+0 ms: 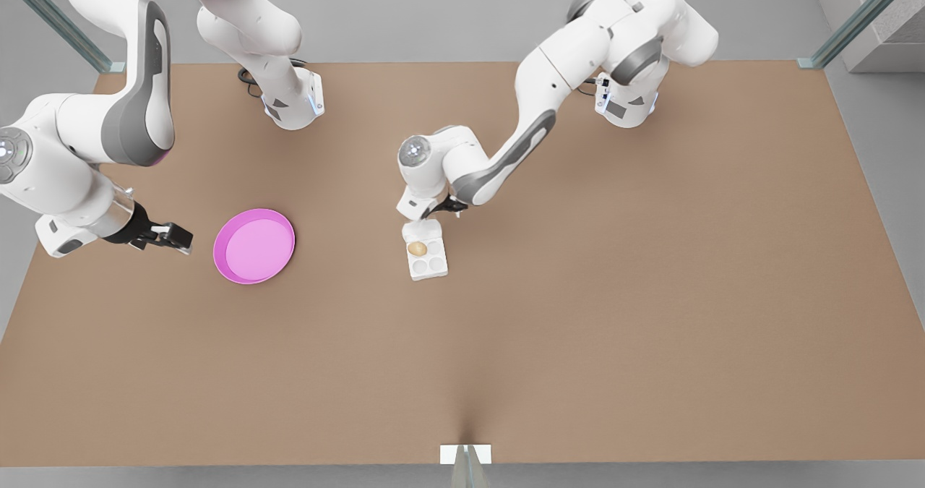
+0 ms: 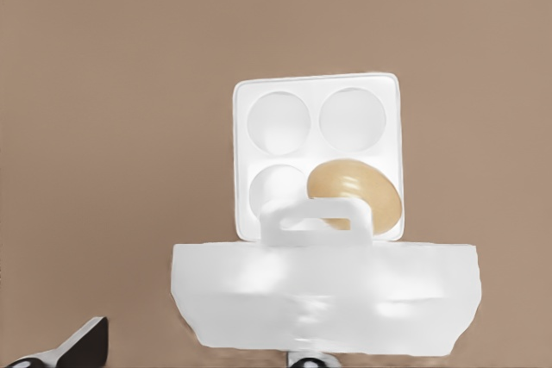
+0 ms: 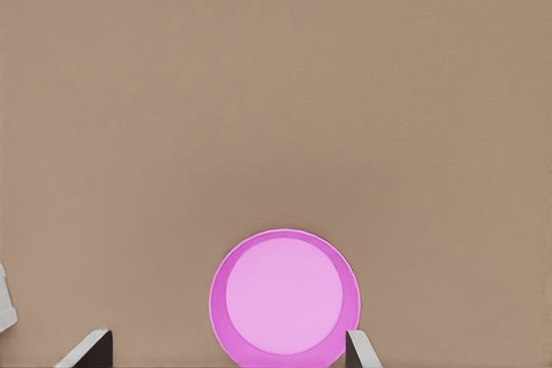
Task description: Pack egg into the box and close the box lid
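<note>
The white box (image 1: 432,270) lies near the table's middle with its tray open. The tan egg (image 1: 417,248) sits in one of the tray's wells, the one nearest the hinge on the front view's left. The box lid (image 1: 421,229) stands tilted up from the hinge. My left gripper (image 1: 436,212) is right behind the lid, and one dark finger (image 2: 86,342) shows set wide. In the left wrist view the lid (image 2: 323,299) rises before the tray (image 2: 315,84) and the egg (image 2: 354,191). My right gripper (image 1: 170,238) waits open beside the pink plate.
A round pink plate (image 1: 254,246) (image 3: 285,299) lies on the front view's left, between the right gripper's fingers (image 3: 90,346) in the right wrist view. Brown table (image 1: 614,293) stretches wide around the box. A small white marker (image 1: 465,454) sits at the table's near edge.
</note>
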Controlling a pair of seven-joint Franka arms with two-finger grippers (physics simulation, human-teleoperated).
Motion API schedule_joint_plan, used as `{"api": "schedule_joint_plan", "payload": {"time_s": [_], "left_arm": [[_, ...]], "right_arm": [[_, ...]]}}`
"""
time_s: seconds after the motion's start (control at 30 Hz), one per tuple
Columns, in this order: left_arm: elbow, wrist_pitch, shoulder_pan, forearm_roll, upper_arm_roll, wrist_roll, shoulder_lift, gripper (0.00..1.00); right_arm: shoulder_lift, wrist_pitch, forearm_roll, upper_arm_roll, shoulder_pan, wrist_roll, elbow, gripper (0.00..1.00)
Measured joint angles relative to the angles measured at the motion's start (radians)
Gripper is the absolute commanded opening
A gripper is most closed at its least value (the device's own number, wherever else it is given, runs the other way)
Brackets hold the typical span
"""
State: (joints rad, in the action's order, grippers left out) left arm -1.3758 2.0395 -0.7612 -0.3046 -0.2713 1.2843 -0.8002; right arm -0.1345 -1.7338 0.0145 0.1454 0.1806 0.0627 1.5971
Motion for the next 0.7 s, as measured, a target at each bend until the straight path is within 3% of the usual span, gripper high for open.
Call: {"api": "schedule_joint_plan", "payload": {"time_s": [0.33,0.47,0.53,0.6,0.67,0.7], "left_arm": [[0.042,0.011,0.084,-0.003,0.0,0.05,-0.003,1.0],[0.09,-0.092,0.402,-0.022,-0.002,-0.044,0.188,1.0],[0.111,-0.145,0.531,-0.129,-0.003,-0.157,0.22,1.0],[0.145,-0.259,0.683,-0.035,-0.009,-0.264,0.273,1.0],[0.033,-0.342,0.829,0.119,-0.008,-0.353,0.454,1.0],[-0.115,-0.339,0.877,0.167,-0.01,-0.398,0.611,1.0]], "right_arm": [[-0.007,0.001,0.0,0.0,-0.002,-0.038,0.004,1.0],[-0.013,-0.001,0.0,0.0,-0.007,-0.048,0.006,1.0],[-0.015,-0.001,0.0,0.0,-0.004,-0.053,0.006,1.0],[-0.022,-0.003,0.0,0.0,-0.003,-0.056,0.004,1.0],[-0.029,-0.005,-0.001,0.0,-0.005,-0.06,0.002,1.0],[-0.029,-0.006,-0.001,0.0,-0.003,-0.062,0.003,1.0]]}}
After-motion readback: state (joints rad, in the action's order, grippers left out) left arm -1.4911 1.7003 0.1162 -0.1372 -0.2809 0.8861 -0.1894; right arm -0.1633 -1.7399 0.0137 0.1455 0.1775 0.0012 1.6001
